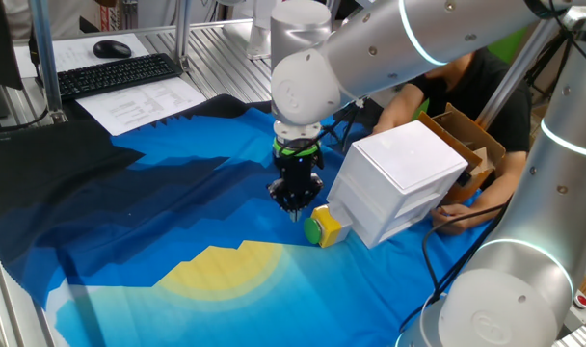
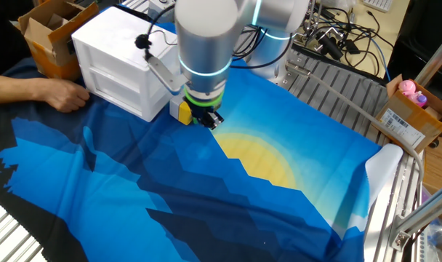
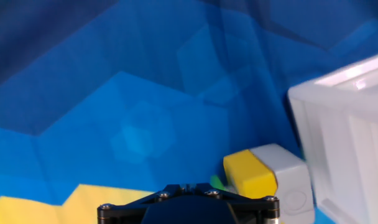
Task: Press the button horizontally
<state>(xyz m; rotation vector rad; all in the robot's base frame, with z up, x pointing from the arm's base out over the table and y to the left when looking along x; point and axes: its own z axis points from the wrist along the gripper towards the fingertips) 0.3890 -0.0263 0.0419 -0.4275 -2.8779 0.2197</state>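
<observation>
My pincer [image 3: 188, 202] sits low, just short of the green button [image 3: 217, 182] in its yellow housing [image 3: 250, 174], beside the white box [image 1: 399, 183]; its finger state I cannot tell.

open cloth [image 1: 129, 222] beside the button [image 1: 315, 228]; white box [image 1: 399, 183] seemingly touching behind.

The button [image 1: 314, 227] sits in its cube housing [image 1: 329, 226], which rests on the cloth [image 1: 177, 212] covering the surface and touches the foot of the box [image 1: 399, 178]. The end effector [image 1: 295, 204] hangs just beside the button's face. A cardboard carton [image 1: 466, 145] stands behind the box.
</observation>
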